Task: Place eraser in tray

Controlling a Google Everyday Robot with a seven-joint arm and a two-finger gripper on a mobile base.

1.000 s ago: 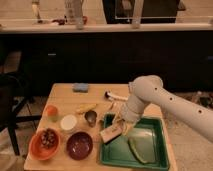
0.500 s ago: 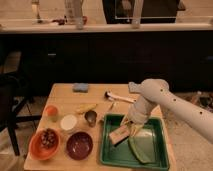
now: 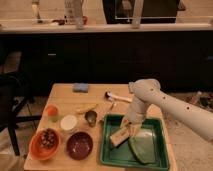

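The end effector (image 3: 129,127) is lowered over the middle of the tray (image 3: 111,156), at the end of a white arm (image 3: 170,107) that reaches in from the right and bends steeply down at the wrist. This posture suits a release from above, since the raised rim would block a sideways approach. Whether the end effector is spread or closed cannot be told.

The eraser (image 3: 119,137) is seen within the outline of the tray, a tan block at a slant just below and to the left of the end effector. Whether it is touched or gripped, and whether it is clear of the tray floor, cannot be made out. A pale green curved object (image 3: 141,148) lies in the tray, to the right of the eraser; the eraser is seen at the free left-centre part, probably so that it does not land on top of that object.

The tray is kept at the near right corner of the desk (image 3: 62,95). The other items are grouped well apart from it: an orange bowl (image 3: 44,145) and a maroon bowl (image 3: 80,145) to the left, a blue pad (image 3: 81,87) at the far side, and a white-handled tool (image 3: 119,96) behind the tray.

The task is judged to be nearly complete; what remains is a clean letting-go and a lift straight up, so that the eraser is not dragged back over the rim.
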